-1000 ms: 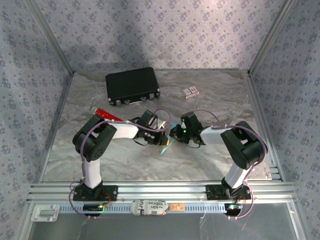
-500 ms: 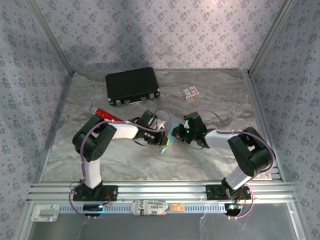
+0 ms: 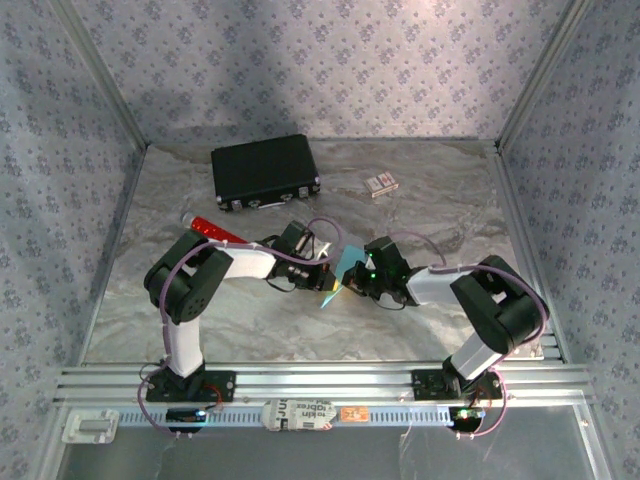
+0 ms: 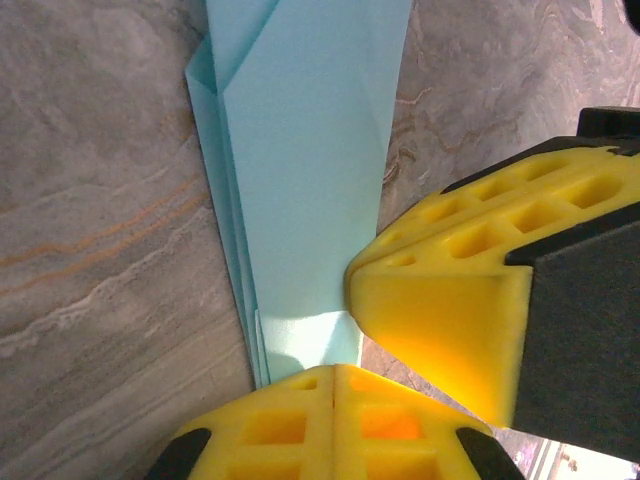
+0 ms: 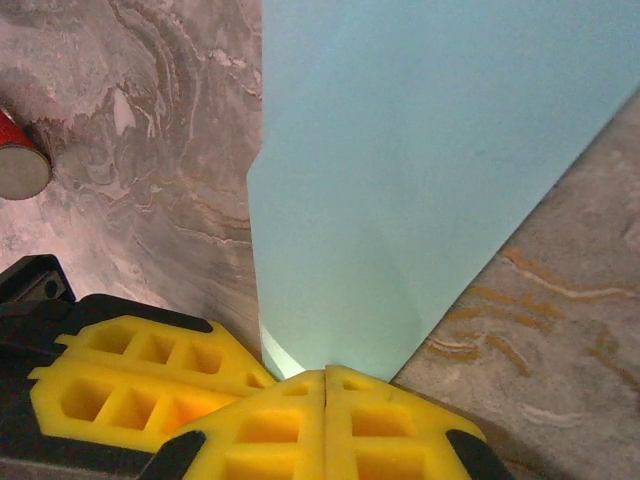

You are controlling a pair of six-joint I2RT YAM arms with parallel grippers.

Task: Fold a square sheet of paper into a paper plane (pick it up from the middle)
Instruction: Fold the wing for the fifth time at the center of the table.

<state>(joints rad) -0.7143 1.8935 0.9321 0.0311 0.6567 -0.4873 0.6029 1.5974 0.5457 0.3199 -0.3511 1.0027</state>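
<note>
**Left gripper** point(image 4: 333, 385): yellow pads pressed together, clamped on the near end of the paper plane point(image 4: 300, 180). In the top view it sits mid-table point(image 3: 325, 272), reaching in from the left.

**Right gripper** point(image 5: 325, 385): pads likewise closed, pinching an edge of the same paper point(image 5: 420, 180). It sits just right of the left gripper point(image 3: 352, 280), with the two sets of pads almost touching.

**Paper plane** point(image 3: 340, 272): light cyan-blue and folded long and narrow. Several stacked layers show along one edge, and a slanting crease runs near the far end. It is held between both grippers at the middle of the table and tilted up on edge. Whether its lower edge touches the table cannot be told.

**Table** point(image 3: 300, 320): grey marbled surface.

**Red tube** point(image 3: 212, 228): lies left of the grippers, beside the left arm.

**Black case** point(image 3: 265, 172): closed, at far left, well apart from the paper.

**Small patterned box** point(image 3: 379, 184): far, right of the case.
</note>
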